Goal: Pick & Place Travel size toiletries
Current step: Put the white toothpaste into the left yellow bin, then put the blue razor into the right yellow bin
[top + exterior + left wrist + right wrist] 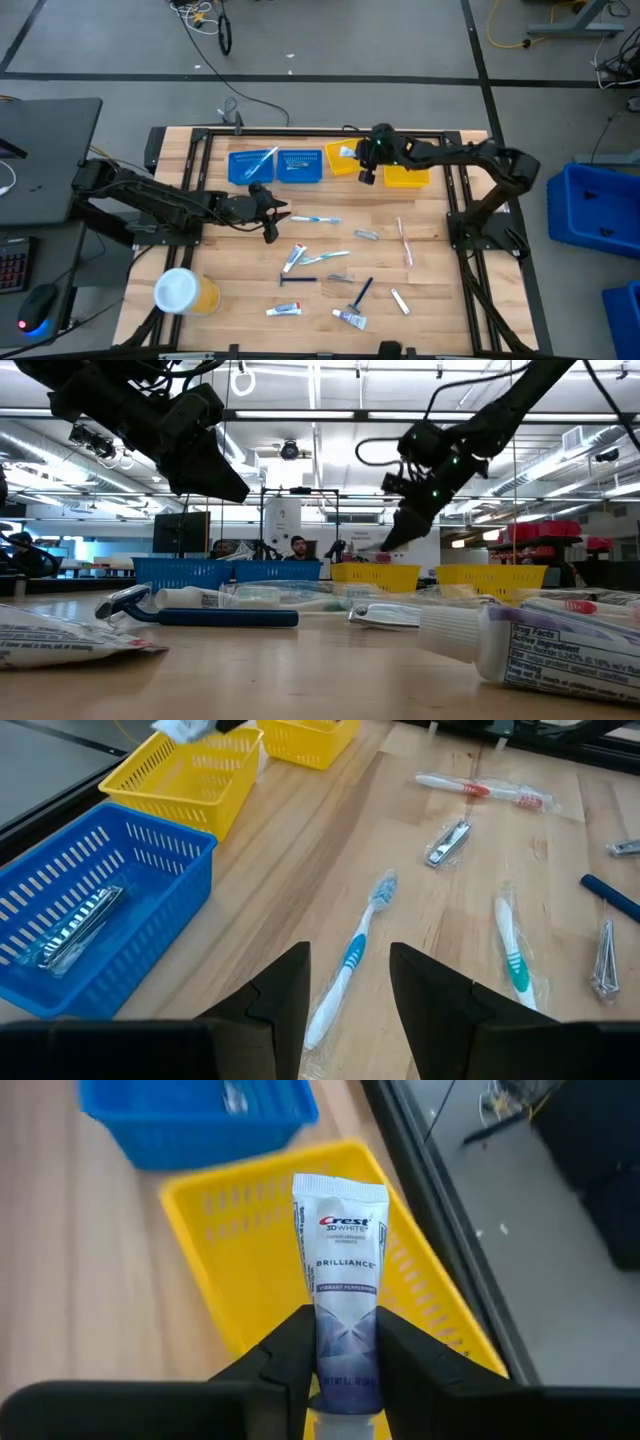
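Right gripper (338, 1342) pinches small white plastic toothpaste tube (344, 1270) by cap end, tube pointing out ahead, over yellow slotted plastic basket (230, 1280); held there probably so it drops inside when released.

Left gripper (348, 982) spread, empty, well above wooden table (300, 860), fingers either side of handle of white-and-blue plastic toothbrush (352, 960); looks lined up for next pick.

Blue slotted plastic basket (150, 870) holds wrapped silvery metal item (78, 925). Other toiletries lie scattered on table.
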